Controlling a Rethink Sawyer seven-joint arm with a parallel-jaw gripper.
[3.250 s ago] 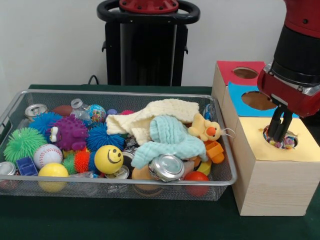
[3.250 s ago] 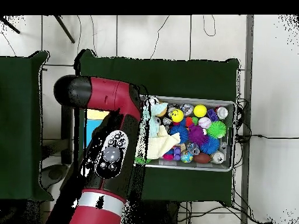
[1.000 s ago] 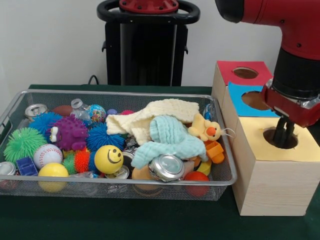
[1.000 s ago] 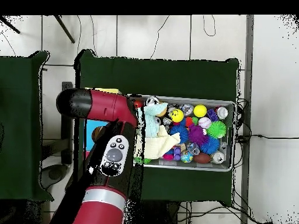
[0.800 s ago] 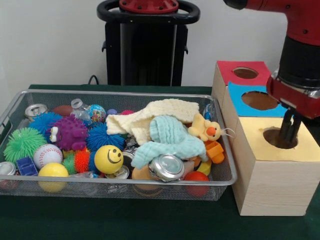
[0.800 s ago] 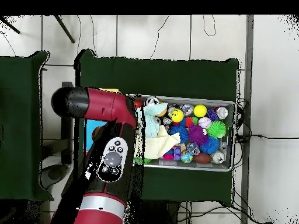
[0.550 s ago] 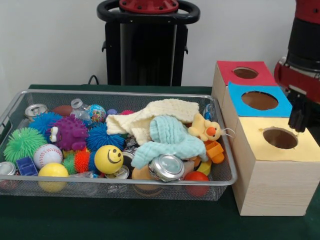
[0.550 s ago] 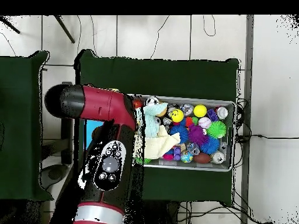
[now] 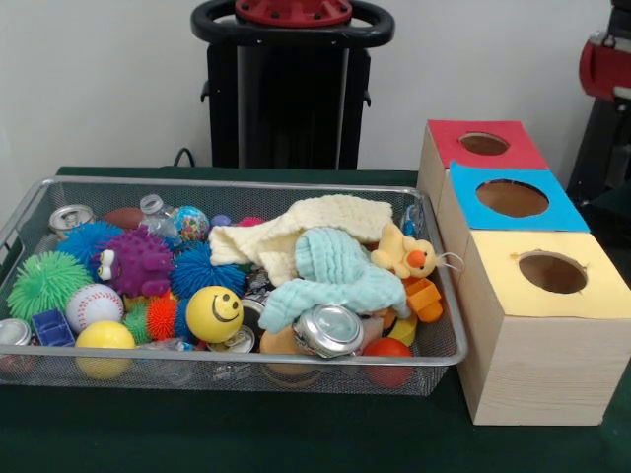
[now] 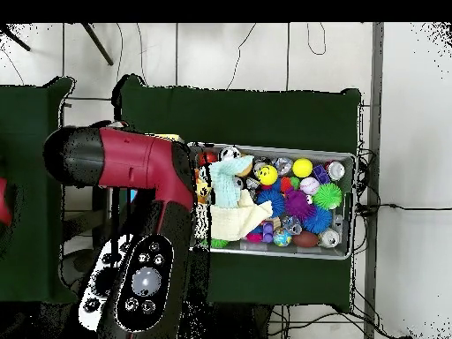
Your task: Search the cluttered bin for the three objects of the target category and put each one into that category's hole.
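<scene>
A wire bin (image 9: 237, 184) holds a smiley yellow ball (image 9: 214, 313), a baseball (image 9: 94, 305), a purple spiky ball (image 9: 138, 261), a green spiky ball (image 9: 47, 283), a crushed can (image 9: 328, 330), a plush duck (image 9: 409, 256) and a mint cloth (image 9: 335, 271). To its right stand three boxes with holes in their tops: yellow (image 9: 552, 273), blue (image 9: 511, 197) and red (image 9: 483, 144). Only the red and black arm end (image 9: 609, 69) shows at the right edge, raised above the boxes. The gripper's state is hidden. From overhead the arm (image 10: 132, 168) covers the boxes beside the bin (image 10: 274, 147).
A cream cloth (image 9: 306, 222) lies across the bin's middle, over other items. Another can (image 9: 71, 217) sits in the far left corner. A black pedestal (image 9: 291, 89) stands behind the bin. Dark green cloth (image 9: 246, 434) covers the table.
The gripper stood in the yellow hole with a small many-coloured object, then rose without it and drew away to the right edge. The bin's contents have not moved.
</scene>
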